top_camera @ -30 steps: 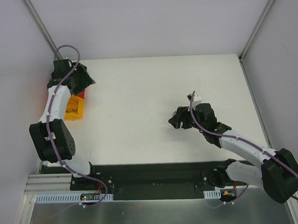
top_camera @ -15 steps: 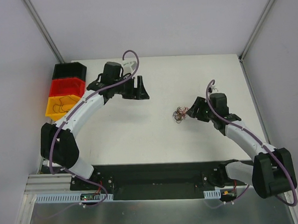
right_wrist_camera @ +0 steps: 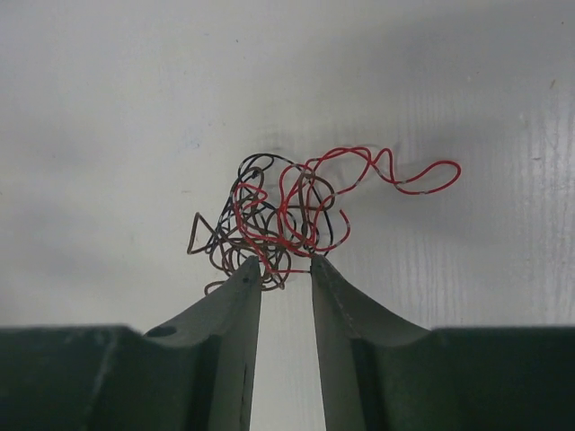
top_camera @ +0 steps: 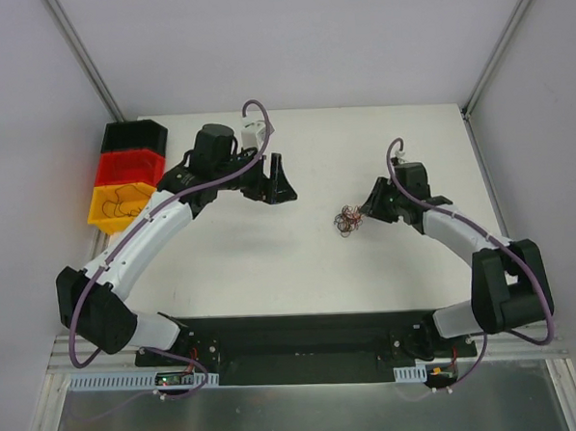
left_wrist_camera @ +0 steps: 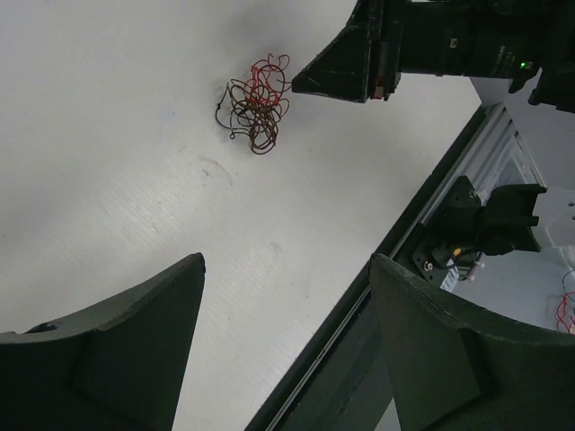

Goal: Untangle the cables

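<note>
Grey-black plastic at the right gripper (right_wrist_camera: 286, 262): jaws drawn in to a narrow slit, tips down at the near edge of the cables (right_wrist_camera: 287, 211). Narrower than a second ago, and closing. Hovers just above the lowest brown loops; no strand is pinched yet, so no grip claimed. Just past the tips, one small snarl of red, brown and black wire, lying flat on the white table (top_camera: 271, 265), a single red loop trailing free to the right in the wrist view. Means, most likely, a first pinch on one side of the knot, an anchor for pulling strands apart.

Farther out, the left gripper (left_wrist_camera: 286, 265): spread wide, nothing between the fingers, hanging above bare table with the snarl well ahead of it. Has swung across from over the stacked yellow, red and black bins (top_camera: 131, 168) at the far left edge, its place a second ago. Right arm, meanwhile, backed off from directly over the tangle to its right side, leaving the wires uncovered from above. Some wire already in the yellow bin; rest of the job still ahead.
</note>
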You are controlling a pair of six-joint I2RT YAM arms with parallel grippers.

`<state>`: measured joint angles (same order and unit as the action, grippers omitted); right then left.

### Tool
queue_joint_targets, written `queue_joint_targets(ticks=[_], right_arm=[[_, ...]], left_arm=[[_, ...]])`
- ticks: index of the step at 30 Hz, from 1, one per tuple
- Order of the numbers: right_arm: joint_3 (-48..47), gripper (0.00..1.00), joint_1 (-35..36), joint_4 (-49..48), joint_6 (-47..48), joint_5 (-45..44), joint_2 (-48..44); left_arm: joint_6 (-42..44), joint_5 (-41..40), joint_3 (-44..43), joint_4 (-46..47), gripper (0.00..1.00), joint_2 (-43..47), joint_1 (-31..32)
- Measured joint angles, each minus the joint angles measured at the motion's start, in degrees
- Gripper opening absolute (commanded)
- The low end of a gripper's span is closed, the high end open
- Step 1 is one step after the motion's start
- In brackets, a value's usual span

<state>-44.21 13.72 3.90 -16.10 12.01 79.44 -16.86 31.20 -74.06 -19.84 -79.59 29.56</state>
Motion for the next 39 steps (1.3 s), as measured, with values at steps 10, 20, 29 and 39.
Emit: queue_joint_targets(ticks=[10, 20, 29, 39], right_arm=[[-5.31, 0.27, -0.42, 0.02, 2.6, -0.96, 8.22], [-7.32, 0.0, -0.46, 0.46, 2.95, 1.27, 11.87], [-4.39, 0.0, 0.81, 3.8, 2.05, 9.07, -10.69], [-2.56, 0.0, 2.36, 4.0, -2.86, 18.14, -24.24]], left_arm=[[-0.09, 1.11, 0.0, 0.07, 0.72, 0.04, 2.05], [-0.09, 1.64, 0.0, 0.15, 0.73, -1.36, 3.08], [-1.01, 5.2, 0.11, 1.64, 0.73, -5.2, 3.52], [-1.81, 5.09, 0.28, 2.27, 0.84, -8.31, 11.78]])
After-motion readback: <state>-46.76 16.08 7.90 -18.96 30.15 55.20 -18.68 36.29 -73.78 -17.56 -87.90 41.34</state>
